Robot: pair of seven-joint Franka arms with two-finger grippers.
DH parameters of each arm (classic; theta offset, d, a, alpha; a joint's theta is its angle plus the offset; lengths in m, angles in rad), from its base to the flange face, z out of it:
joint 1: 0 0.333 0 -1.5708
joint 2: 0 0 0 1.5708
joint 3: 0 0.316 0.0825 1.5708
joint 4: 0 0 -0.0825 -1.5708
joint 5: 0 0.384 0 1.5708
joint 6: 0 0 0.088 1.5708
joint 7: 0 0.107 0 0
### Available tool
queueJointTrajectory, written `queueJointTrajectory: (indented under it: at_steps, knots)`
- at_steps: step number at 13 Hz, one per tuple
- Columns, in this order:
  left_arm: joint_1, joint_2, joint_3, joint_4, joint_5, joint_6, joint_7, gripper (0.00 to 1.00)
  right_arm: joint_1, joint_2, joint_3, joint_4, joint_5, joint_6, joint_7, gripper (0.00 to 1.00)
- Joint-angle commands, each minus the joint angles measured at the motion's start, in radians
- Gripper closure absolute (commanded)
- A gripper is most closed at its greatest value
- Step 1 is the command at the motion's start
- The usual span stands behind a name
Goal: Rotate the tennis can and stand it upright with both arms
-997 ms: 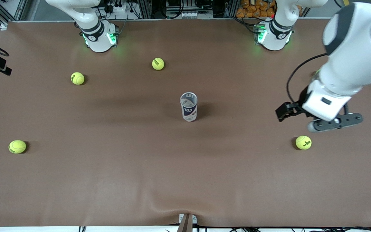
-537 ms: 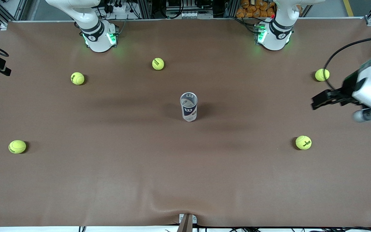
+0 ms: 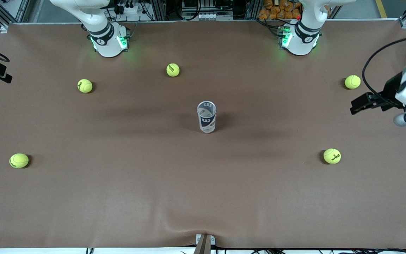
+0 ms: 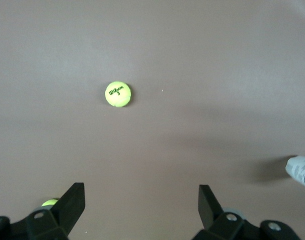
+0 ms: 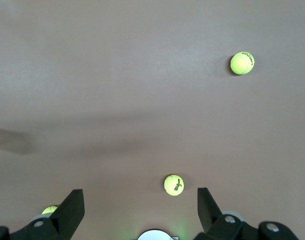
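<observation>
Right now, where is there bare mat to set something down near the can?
The tennis can stands upright mid-table, bare mat all around it. The widest free patch runs from the can toward the front camera, bordered by two balls. Three more balls lie toward the bases. The left gripper, open, hangs over the left arm's end.

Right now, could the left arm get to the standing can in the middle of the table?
Probably yes. The left gripper hangs open over its own end of the table, and only bare brown table lies between it and the upright can; no ball blocks the way.
</observation>
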Motion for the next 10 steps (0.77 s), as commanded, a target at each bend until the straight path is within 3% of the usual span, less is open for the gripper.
queueJointTrajectory:
  at_steps: [1,3,8,10]
  knots:
    - [-0.011,-0.194,0.015,-0.257,0.017,0.104,0.026,0.0,0.003,-0.005,0.0,0.003,-0.006,0.001,0.016,0.0]
    - [-0.006,-0.218,0.016,-0.298,0.015,0.141,0.026,0.0,0.003,-0.005,0.0,0.001,-0.006,0.001,0.016,0.0]
    - [-0.008,-0.1,0.031,-0.131,0.014,0.134,0.026,0.0,0.004,-0.005,0.0,0.003,-0.006,0.001,0.016,0.0]
    - [-0.009,-0.084,0.06,-0.115,0.009,0.132,0.026,0.0,0.006,-0.005,0.0,0.003,-0.006,0.001,0.016,0.0]
